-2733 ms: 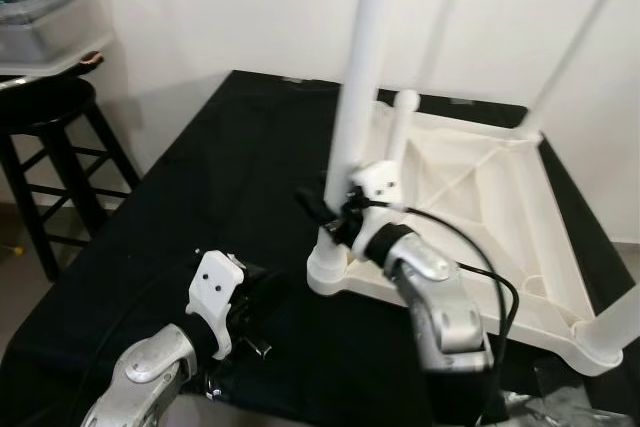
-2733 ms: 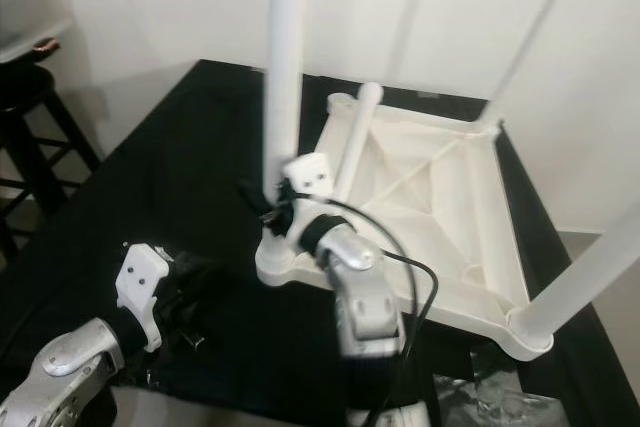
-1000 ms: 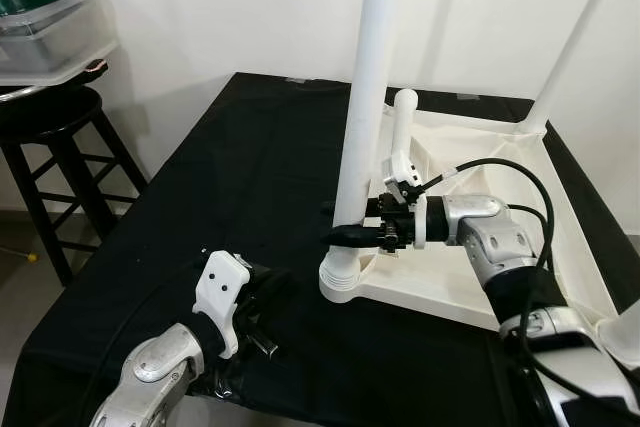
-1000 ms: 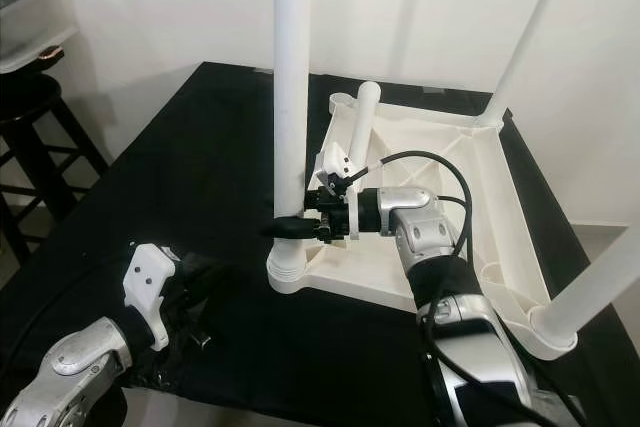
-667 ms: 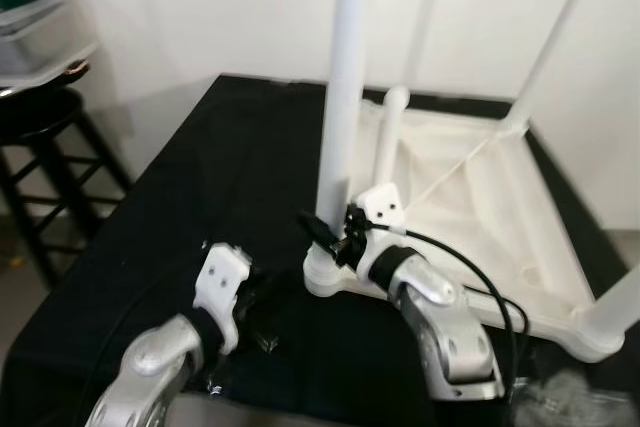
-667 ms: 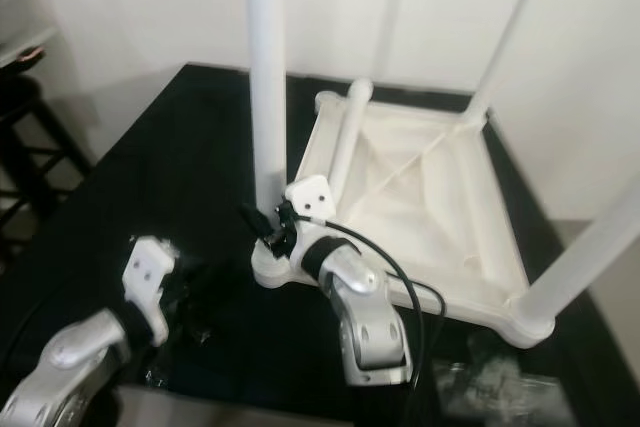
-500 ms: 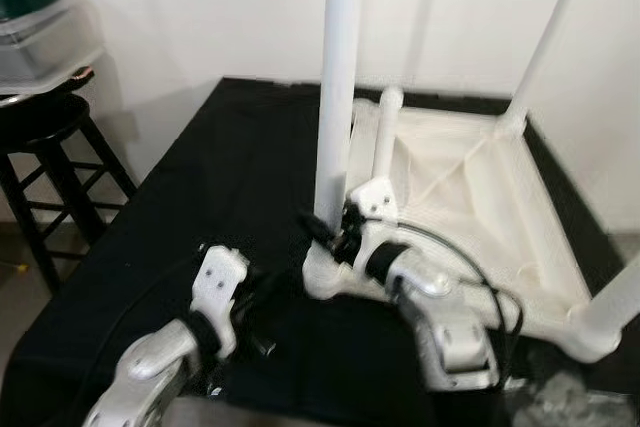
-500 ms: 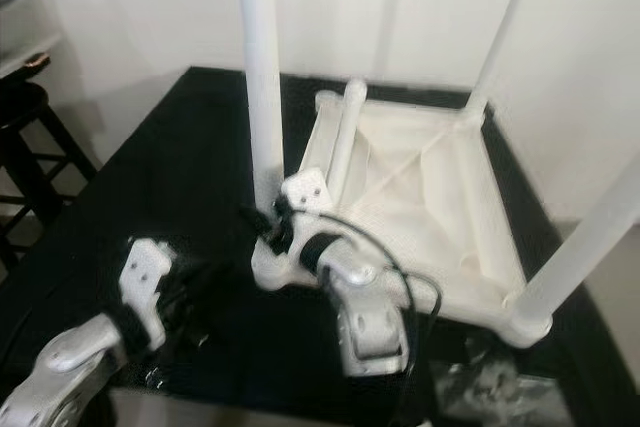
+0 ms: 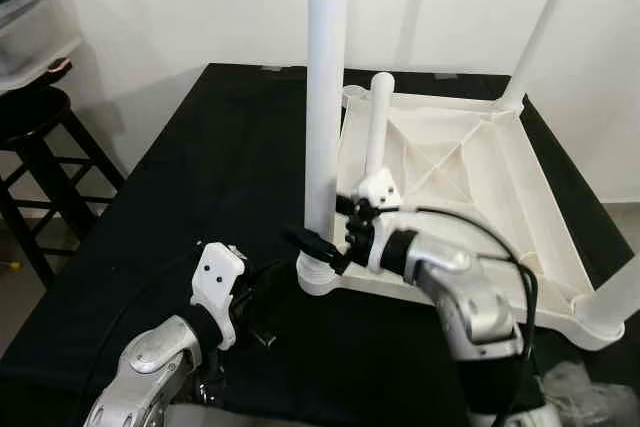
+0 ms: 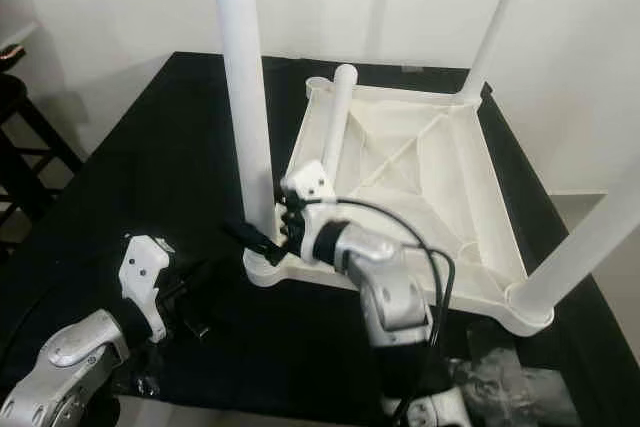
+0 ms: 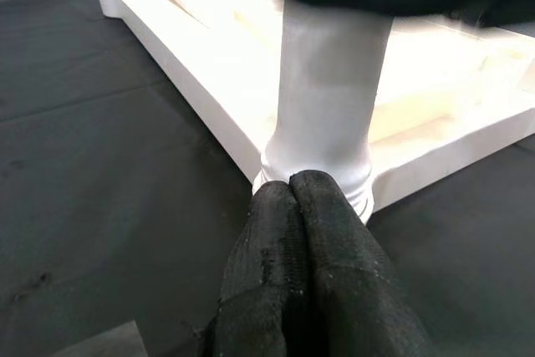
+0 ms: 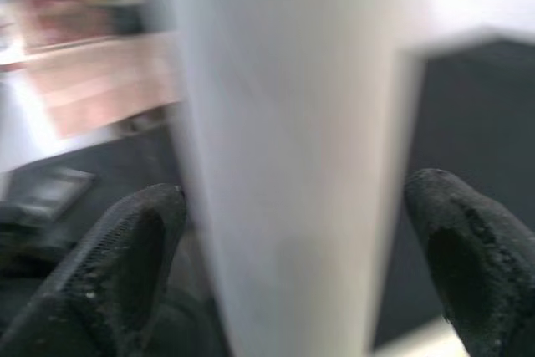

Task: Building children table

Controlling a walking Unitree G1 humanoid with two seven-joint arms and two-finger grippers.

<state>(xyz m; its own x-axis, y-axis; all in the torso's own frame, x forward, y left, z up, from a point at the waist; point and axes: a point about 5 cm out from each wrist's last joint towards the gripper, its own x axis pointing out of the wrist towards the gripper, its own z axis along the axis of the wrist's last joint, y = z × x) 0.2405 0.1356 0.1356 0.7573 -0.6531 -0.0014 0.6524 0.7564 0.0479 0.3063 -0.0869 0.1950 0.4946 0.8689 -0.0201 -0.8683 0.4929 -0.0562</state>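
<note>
Upturned tabletop (image 9: pixel 470 162) lies on the black surface (image 9: pixel 200 167); three legs stand, fourth leg (image 9: pixel 376 125) lies loose inside. Right gripper (image 9: pixel 322 244) straddles near-left leg (image 9: pixel 325 97), fingers apart. Left gripper (image 11: pixel 305 198) closed, empty, just beside its socket.

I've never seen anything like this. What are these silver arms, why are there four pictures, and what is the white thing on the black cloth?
This is a walking robot with two silver arms, each ending in a black two-fingered pincer. The two wide pictures come from cameras in its head, looking down. The two close-ups come from cameras on its wrists, looking along the fingers. On the black cloth lies a white children's table, upside down, with legs pointing up. The right pincer has its fingers open on either side of the near leg, just above its socket; whether they touch it is unclear. The left pincer is shut, holds nothing, and points at that leg's base. A loose leg lies on the table's underside. A dark stool stands to the left.
</note>
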